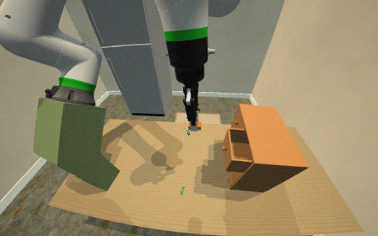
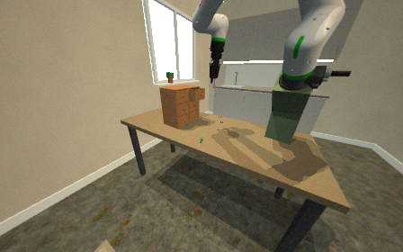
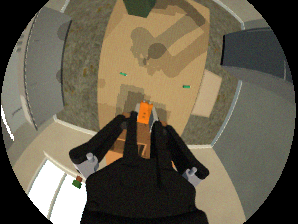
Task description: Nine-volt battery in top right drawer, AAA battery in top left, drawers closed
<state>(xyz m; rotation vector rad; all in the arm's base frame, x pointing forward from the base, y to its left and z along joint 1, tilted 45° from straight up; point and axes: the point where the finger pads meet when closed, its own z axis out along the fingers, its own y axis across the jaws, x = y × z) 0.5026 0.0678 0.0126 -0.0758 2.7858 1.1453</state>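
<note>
My gripper (image 1: 194, 126) (image 2: 213, 83) (image 3: 144, 110) is shut on an orange block with two small studs at its end, which looks like the nine-volt battery (image 1: 199, 126) (image 2: 214, 86) (image 3: 145, 111). It is held high above the table, out in front of the chest (image 1: 276, 139) (image 2: 169, 105). The top row's right drawer (image 1: 239, 163) (image 2: 201, 94) is pulled out and looks empty where its inside shows. The other drawers look pushed in. Two small green cylinders lie on the table, one (image 1: 182, 190) (image 2: 201, 140) (image 3: 123, 74) apart from the other (image 1: 188, 131) (image 2: 221, 121) (image 3: 186, 86); which is the AAA battery I cannot tell.
A second arm part with a large green block (image 1: 69, 131) (image 2: 288, 112) stands over the table's end away from the chest. The wooden table (image 1: 139, 206) (image 2: 252, 157) carries the chest near its other end. A pale flat surface (image 1: 211, 119) (image 3: 208, 92) lies beyond the table's edge.
</note>
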